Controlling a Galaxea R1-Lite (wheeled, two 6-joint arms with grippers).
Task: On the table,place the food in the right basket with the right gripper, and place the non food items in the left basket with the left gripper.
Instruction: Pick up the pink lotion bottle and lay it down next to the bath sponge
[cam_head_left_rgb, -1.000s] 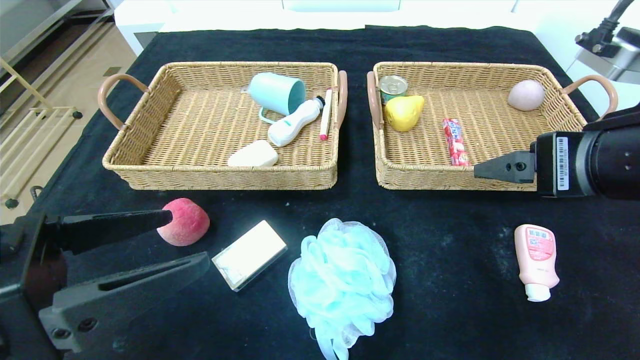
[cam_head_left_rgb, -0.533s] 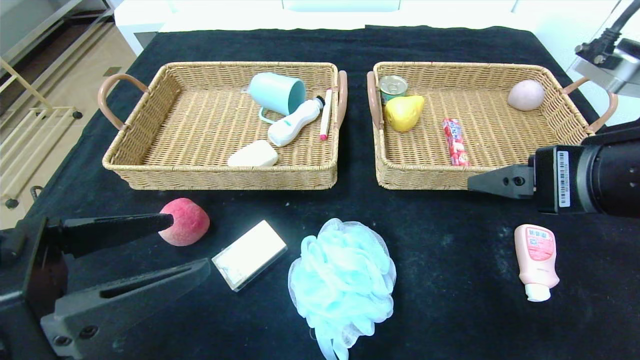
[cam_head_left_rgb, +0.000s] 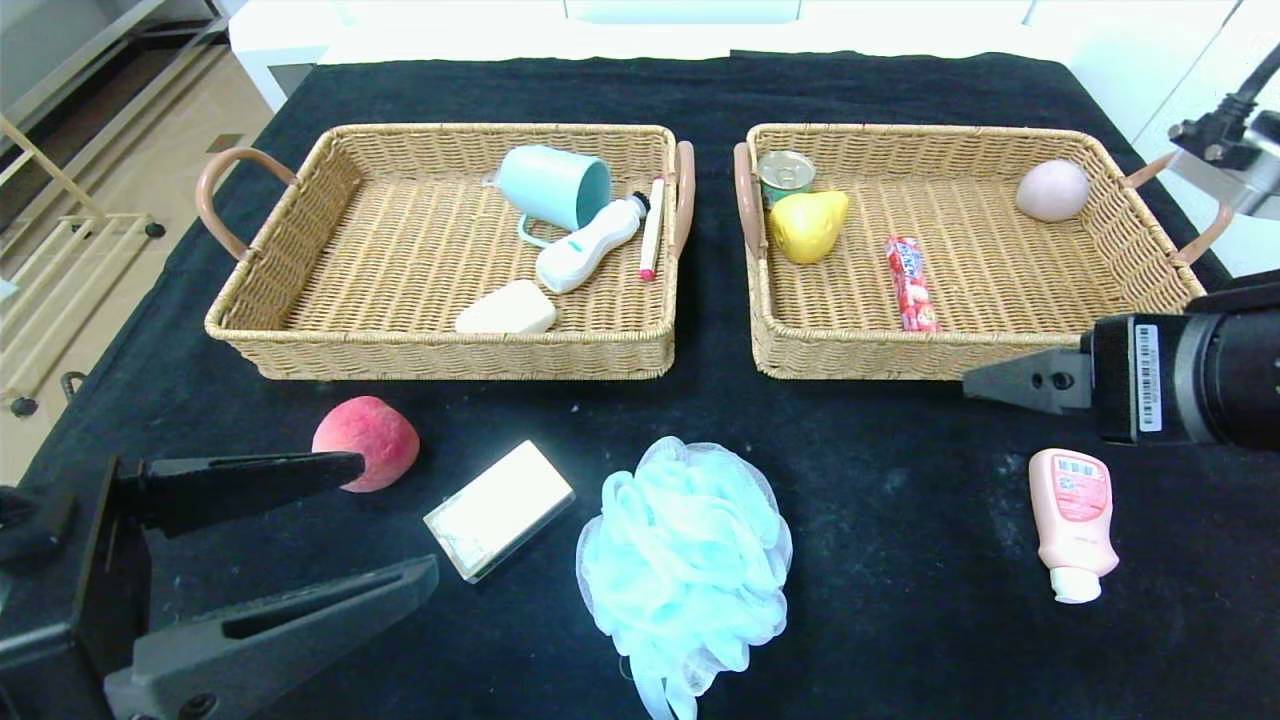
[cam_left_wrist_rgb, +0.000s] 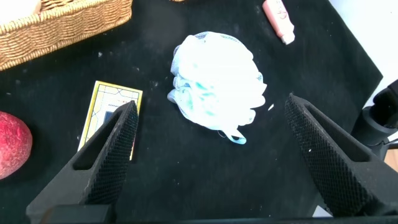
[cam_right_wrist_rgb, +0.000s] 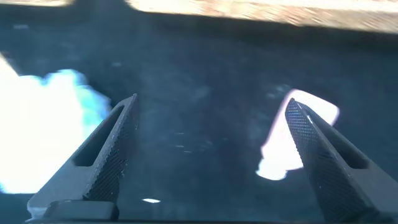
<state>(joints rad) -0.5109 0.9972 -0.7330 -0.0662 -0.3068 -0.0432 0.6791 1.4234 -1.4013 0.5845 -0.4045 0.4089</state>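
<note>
your left gripper (cam_head_left_rgb: 385, 520) hangs low at the near left corner of the table (cam_head_left_rgb: 900, 480), its fingers spread wide with nothing between them; the upper finger reaches just in front of the peach (cam_head_left_rgb: 364, 441), and the small white box (cam_head_left_rgb: 498, 508) with a yellow border lies just past the fingertips. from the left wrist you see the blue bath pouf (cam_left_wrist_rgb: 217, 81) centred between the open fingers but well ahead of them, resting on the cloth. your right gripper (cam_head_left_rgb: 1000, 385) floats at the right edge, in front of the near wall of the right basket (cam_head_left_rgb: 850, 350), also wide open and holding nothing; the pink squeeze bottle (cam_head_left_rgb: 1073, 520) lies on the cloth just below it, cap toward you. in the right basket sit the yellow pear (cam_head_left_rgb: 806, 225), a small tin can (cam_head_left_rgb: 785, 175) touching it behind, the red candy stick (cam_head_left_rgb: 910, 283) and a pale pink egg-shaped ball (cam_head_left_rgb: 1051, 189) in the far right corner. the left basket (cam_head_left_rgb: 450, 350) holds a teal cup (cam_head_left_rgb: 553, 187) on its side, a white bottle (cam_head_left_rgb: 585, 245), a slim pen-like stick (cam_head_left_rgb: 652, 228) along the right wall and a cream lump (cam_head_left_rgb: 506, 309) near the front. the black cloth shows whitish dusty specks, thickest near the pink bottle. beyond the table you see a white surface, and on the left a pale tiled floor (cam_head_left_rgb: 110, 200) with a light wooden rack (cam_head_left_rgb: 60, 270).
</note>
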